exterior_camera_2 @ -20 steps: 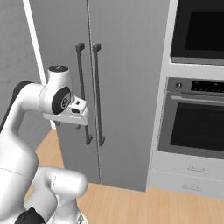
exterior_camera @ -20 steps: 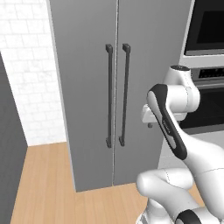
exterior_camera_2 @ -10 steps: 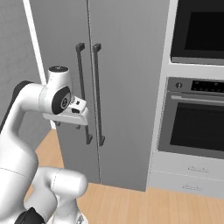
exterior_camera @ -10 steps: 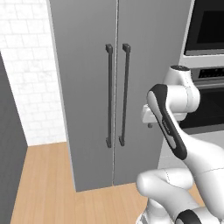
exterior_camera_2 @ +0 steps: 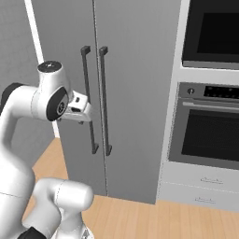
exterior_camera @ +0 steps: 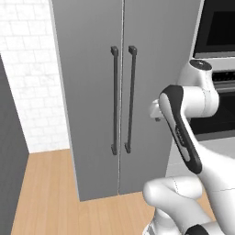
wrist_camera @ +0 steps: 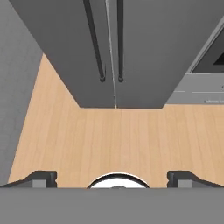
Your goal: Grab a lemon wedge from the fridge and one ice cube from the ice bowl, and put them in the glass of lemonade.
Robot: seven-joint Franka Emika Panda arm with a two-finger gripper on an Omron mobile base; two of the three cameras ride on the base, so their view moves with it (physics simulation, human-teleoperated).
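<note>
The tall grey fridge (exterior_camera: 92,92) (exterior_camera_2: 135,70) (wrist_camera: 153,43) stands right in front of me with both doors shut. Its two black bar handles (exterior_camera: 114,101) (exterior_camera_2: 105,100) (wrist_camera: 96,43) run side by side down the middle seam. My gripper (wrist_camera: 113,177) is open with nothing between its fingertips (wrist_camera: 43,177); it hangs in front of the doors and looks down at the handles' lower ends and the floor. The white hand (exterior_camera_2: 79,107) sits about level with the handles' lower half, a little short of them. The lemon wedge, ice bowl and glass of lemonade are out of view.
A black-fronted oven and microwave column (exterior_camera_2: 210,121) (exterior_camera: 215,36) adjoins the fridge on the right, with grey drawers (exterior_camera_2: 200,186) below. To the left are a white tiled wall (exterior_camera: 27,69) and a dark grey panel (exterior_camera: 7,160). Light wooden floor (wrist_camera: 118,140) lies in front.
</note>
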